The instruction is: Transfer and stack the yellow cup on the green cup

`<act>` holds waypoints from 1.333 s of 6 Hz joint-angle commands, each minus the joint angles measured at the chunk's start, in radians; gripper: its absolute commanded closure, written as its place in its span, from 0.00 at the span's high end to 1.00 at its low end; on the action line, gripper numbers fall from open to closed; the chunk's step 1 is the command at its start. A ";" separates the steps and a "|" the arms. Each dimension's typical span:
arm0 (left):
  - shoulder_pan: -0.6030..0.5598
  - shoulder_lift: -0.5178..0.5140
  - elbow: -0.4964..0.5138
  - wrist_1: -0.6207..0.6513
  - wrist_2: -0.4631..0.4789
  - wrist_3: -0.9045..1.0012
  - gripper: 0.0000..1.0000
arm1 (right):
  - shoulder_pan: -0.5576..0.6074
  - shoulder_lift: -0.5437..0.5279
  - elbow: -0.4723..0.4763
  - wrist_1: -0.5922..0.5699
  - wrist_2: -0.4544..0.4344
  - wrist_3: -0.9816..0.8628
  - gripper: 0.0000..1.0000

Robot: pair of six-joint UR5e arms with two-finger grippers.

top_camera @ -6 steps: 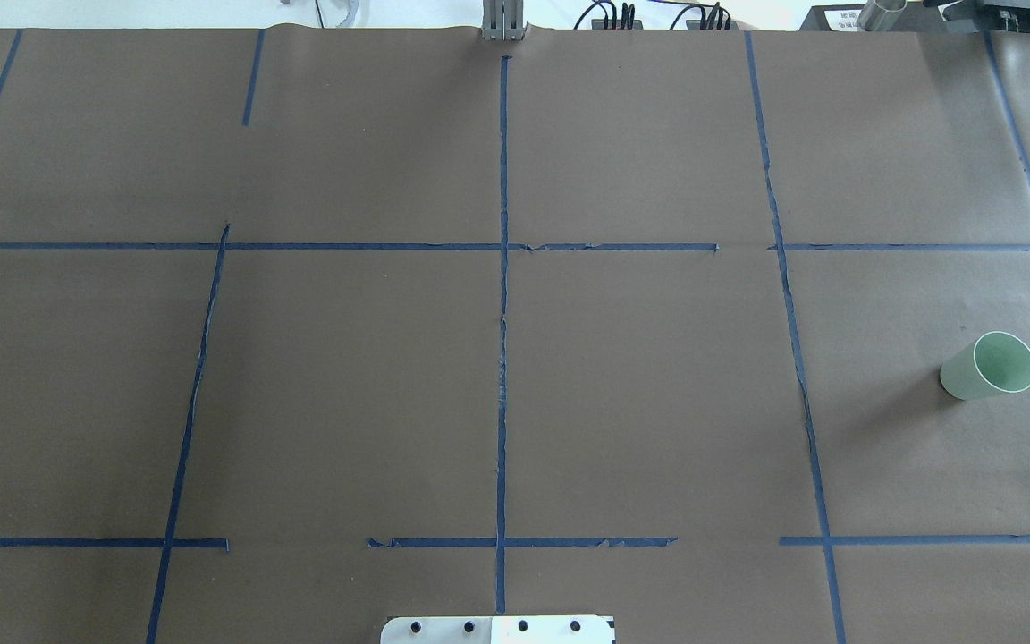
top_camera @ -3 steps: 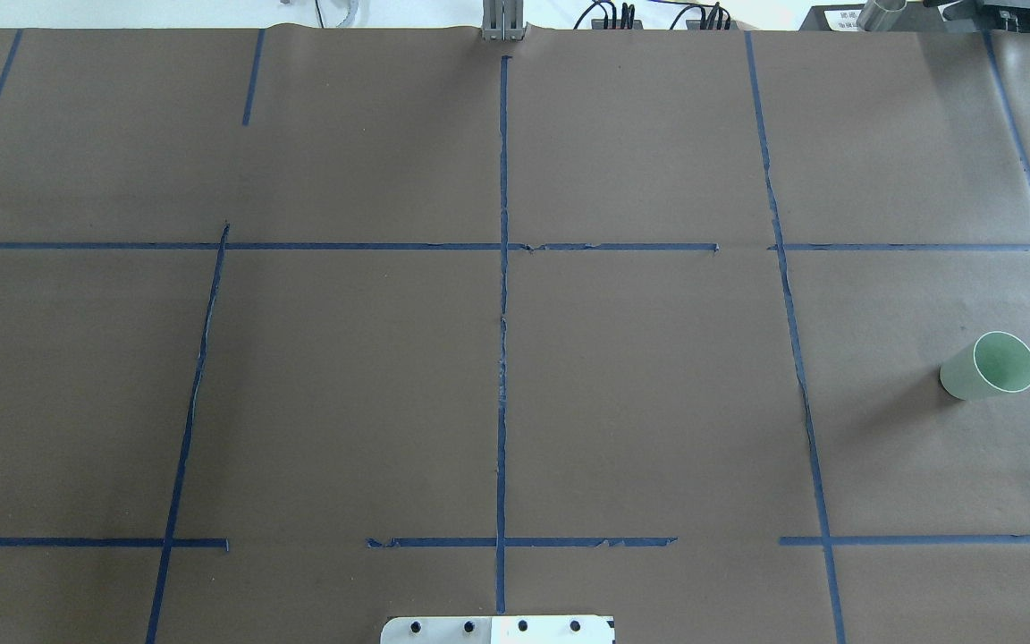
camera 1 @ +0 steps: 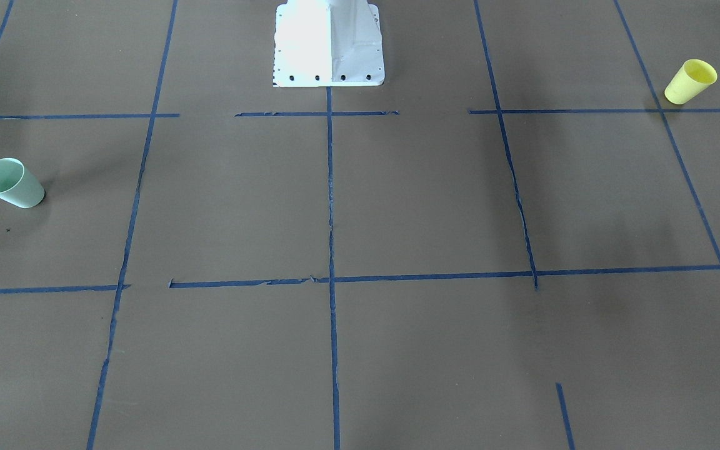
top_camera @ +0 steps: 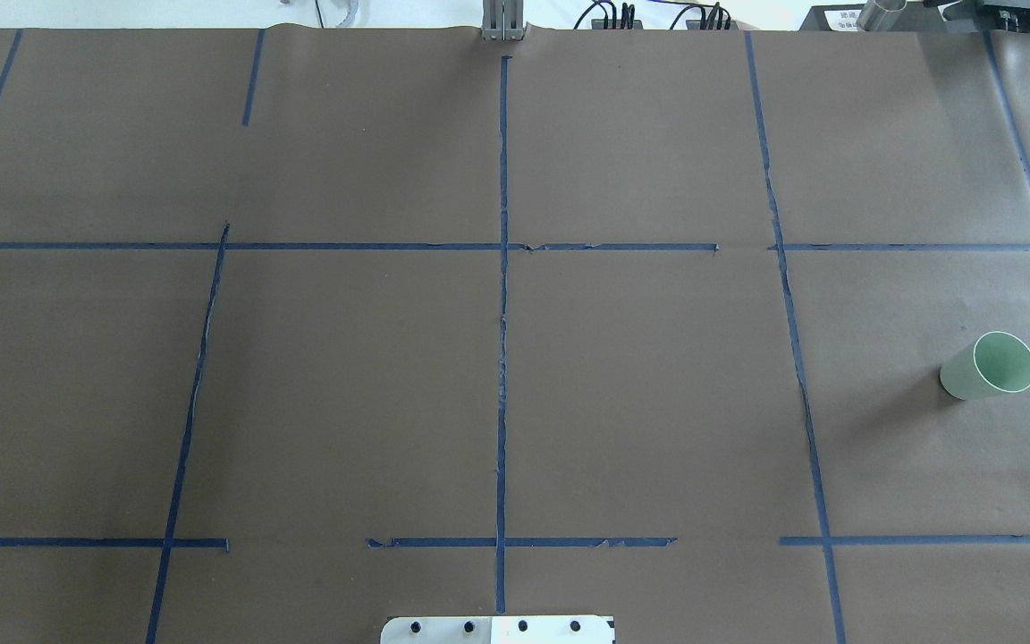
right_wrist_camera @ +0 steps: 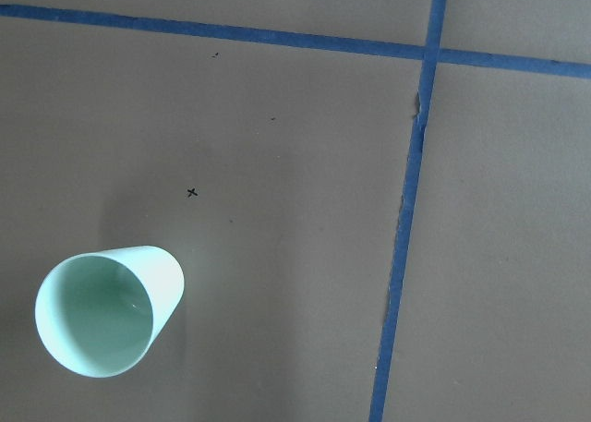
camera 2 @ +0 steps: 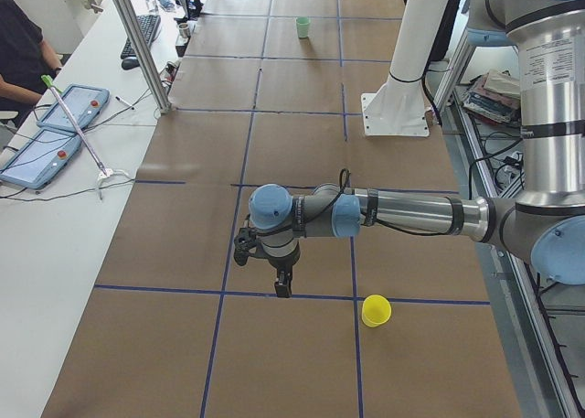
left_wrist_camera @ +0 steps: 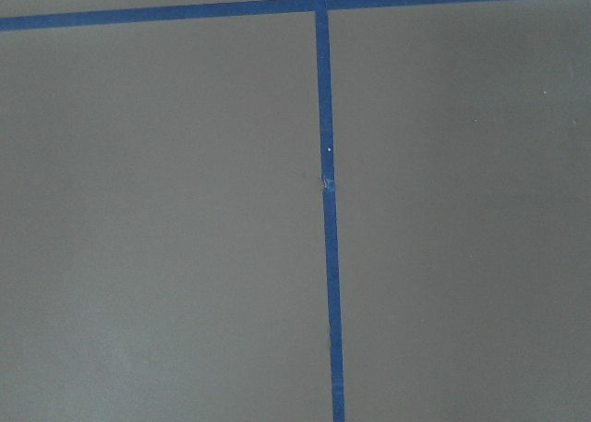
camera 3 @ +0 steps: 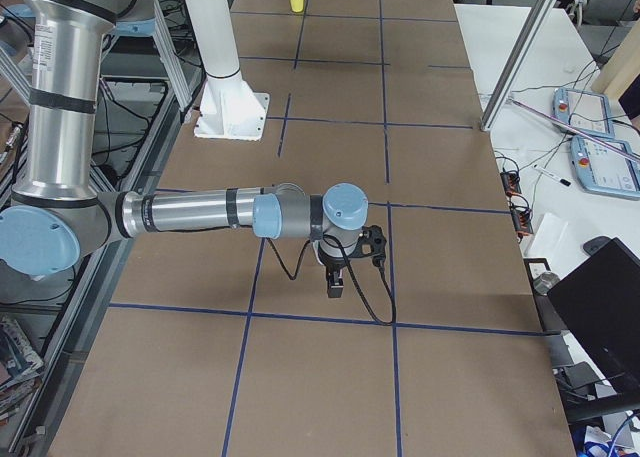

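The yellow cup [camera 1: 690,81] stands upright on the brown table paper at my left end; it also shows in the exterior left view [camera 2: 375,310] and far off in the exterior right view [camera 3: 296,0]. My left gripper [camera 2: 283,288] hangs above the table a short way from it, not touching; I cannot tell if it is open. The green cup [top_camera: 989,365] stands upright at my right end and shows in the right wrist view [right_wrist_camera: 109,309]. My right gripper [camera 3: 335,285] hangs low over that end; I cannot tell if it is open.
Blue tape lines [top_camera: 502,313] divide the brown paper into squares. The white robot base [camera 1: 329,44] stands at the near middle edge. A metal post [camera 2: 137,43] and operator tablets [camera 2: 55,116] are on the white side table.
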 commanded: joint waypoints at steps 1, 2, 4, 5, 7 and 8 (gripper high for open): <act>0.141 -0.001 -0.004 -0.059 -0.023 -0.012 1.00 | 0.000 0.000 0.001 0.000 0.000 0.000 1.00; 0.145 0.000 -0.017 -0.058 -0.020 -0.035 1.00 | 0.000 0.002 0.003 0.000 0.000 0.000 1.00; 0.178 -0.001 -0.037 -0.074 -0.014 -0.478 1.00 | 0.000 0.002 0.006 0.002 0.000 -0.002 1.00; 0.232 -0.003 -0.042 -0.091 -0.010 -0.696 1.00 | 0.000 0.000 0.006 0.032 0.000 0.000 1.00; 0.364 -0.001 -0.050 -0.143 0.142 -0.988 1.00 | 0.000 -0.008 0.006 0.089 0.003 0.003 1.00; 0.384 -0.001 -0.050 -0.143 0.209 -1.084 1.00 | 0.000 -0.008 0.006 0.091 0.003 0.001 1.00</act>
